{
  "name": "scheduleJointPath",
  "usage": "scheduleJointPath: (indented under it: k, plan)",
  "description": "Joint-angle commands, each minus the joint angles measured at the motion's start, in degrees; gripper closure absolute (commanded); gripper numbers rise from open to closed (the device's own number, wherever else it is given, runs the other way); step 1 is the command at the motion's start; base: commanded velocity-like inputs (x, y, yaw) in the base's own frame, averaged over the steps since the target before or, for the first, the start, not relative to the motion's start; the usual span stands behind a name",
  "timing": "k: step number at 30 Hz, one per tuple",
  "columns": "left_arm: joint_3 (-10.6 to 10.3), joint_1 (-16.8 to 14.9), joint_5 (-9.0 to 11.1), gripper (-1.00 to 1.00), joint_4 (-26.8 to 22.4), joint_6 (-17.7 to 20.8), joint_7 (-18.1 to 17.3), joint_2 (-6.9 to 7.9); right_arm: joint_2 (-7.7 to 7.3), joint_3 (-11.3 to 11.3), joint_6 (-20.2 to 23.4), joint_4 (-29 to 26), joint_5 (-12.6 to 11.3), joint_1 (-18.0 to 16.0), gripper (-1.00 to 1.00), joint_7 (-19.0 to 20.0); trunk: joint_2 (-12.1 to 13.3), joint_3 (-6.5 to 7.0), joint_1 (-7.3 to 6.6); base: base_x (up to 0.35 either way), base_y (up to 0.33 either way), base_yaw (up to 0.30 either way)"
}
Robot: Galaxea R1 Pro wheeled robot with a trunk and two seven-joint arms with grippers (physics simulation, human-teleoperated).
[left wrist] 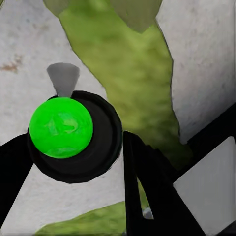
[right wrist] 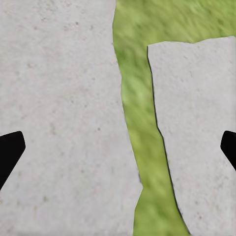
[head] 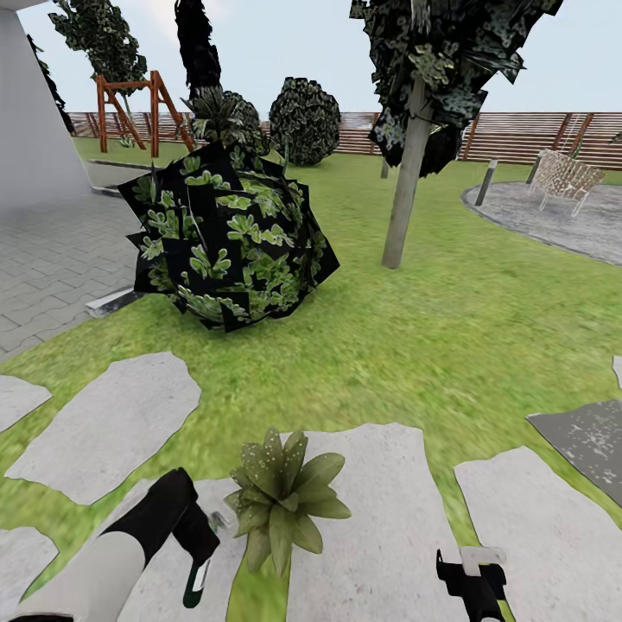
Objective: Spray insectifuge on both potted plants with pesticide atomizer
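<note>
The pesticide atomizer (head: 198,577), a slim dark green bottle with a pale head, hangs in my left gripper (head: 200,561) low at the left, just left of a potted plant (head: 281,503). That plant is a low rosette of pointed green leaves at the edge of a stepping stone (head: 380,518). In the left wrist view the atomizer (left wrist: 61,128) appears end-on as a bright green disc in a black ring, gripped between the black fingers (left wrist: 147,191). My right gripper (head: 471,574) hangs open over a stone, its fingertips (right wrist: 10,150) wide apart. The second potted plant is out of view.
A big broad-leaved bush (head: 229,238) stands ahead on the lawn, with a tree trunk (head: 404,190) to its right. Farther right are a round paved patch (head: 553,220), a bollard lamp (head: 488,181) and a chair (head: 563,177). Grey paving (head: 52,259) lies left, a dark slab (head: 587,436) right.
</note>
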Motion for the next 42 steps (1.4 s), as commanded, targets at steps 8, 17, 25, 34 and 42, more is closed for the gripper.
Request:
scheduleJointPath:
  k: [8, 17, 25, 34, 42]
  plan:
    - [-0.4, 0.7, -0.7, 1.0, 0.8, 0.3, -0.7, 0.59, -0.01, 0.5, 0.0, 0.0, 0.1, 0.0, -1.0, -0.5, 0.0, -0.05, -0.01, 0.0, 0.0, 0.0]
    - [0.0, 0.8, -0.9, 1.0, 1.3, 0.2, -0.5, -1.24, -0.01, 0.5, 0.0, 0.0, 0.1, 0.0, -1.0, -0.5, 0.0, -0.05, -0.01, 0.0, 0.0, 0.0]
    - [0.1, 3.9, -0.9, 1.0, 3.1, -0.3, 1.8, -1.17, -0.01, 0.5, 0.0, 0.0, 0.1, 0.0, -1.0, -0.5, 0.0, -0.05, -0.01, 0.0, 0.0, 0.0]
    - [0.2, 3.9, -0.9, 1.0, 0.1, 0.3, 2.3, -0.86, -0.03, 0.5, 0.0, 0.0, 0.1, 0.0, -1.0, -0.5, 0.0, -0.05, -0.01, 0.0, 0.0, 0.028]
    - [0.2, 3.8, -0.9, 1.0, -0.6, 0.4, 2.3, -0.81, -0.01, 0.5, 0.0, 0.0, 0.1, 0.0, -1.0, -0.5, 0.0, -0.05, -0.01, 0.0, -0.207, 0.263]
